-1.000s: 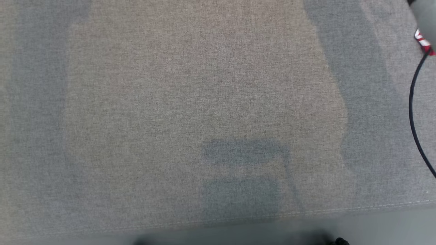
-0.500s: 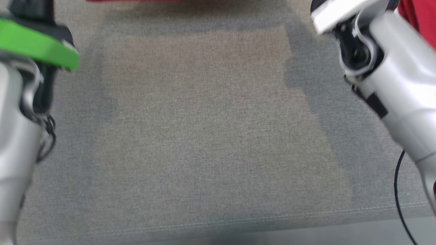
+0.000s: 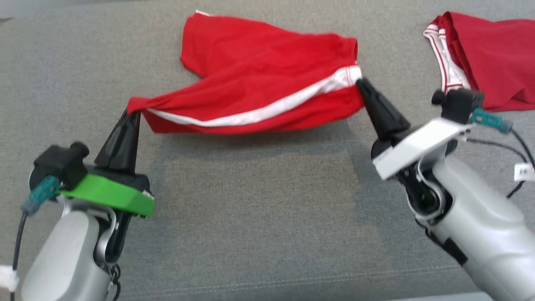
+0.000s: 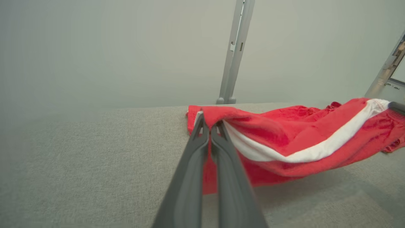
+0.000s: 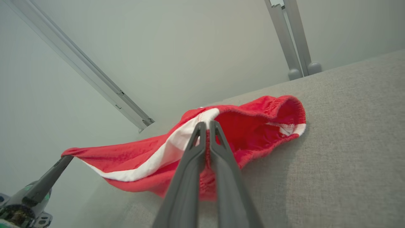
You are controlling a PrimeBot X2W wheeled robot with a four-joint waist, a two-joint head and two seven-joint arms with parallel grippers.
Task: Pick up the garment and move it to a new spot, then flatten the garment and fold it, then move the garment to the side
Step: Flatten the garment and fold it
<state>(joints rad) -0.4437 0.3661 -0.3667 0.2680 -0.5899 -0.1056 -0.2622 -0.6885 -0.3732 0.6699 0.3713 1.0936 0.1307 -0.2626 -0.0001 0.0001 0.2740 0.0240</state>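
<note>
Garment (image 3: 259, 96) stretched sideways between both arms, over the far half of the table (image 3: 267, 217)

Its long axis, marked by the white stripe (image 3: 267, 110), runs left to right across the table. The left fingers (image 3: 121, 144), pressed together, pinch its left end, and the right fingers (image 3: 380, 108), closed the same way, pinch the striped right end. The near edge hangs clear of the table, while the far part seems to rest on it. Laying it flat likely needs both arms lowering together. A second red cloth (image 3: 493, 54) lies at the table's far right.
</note>
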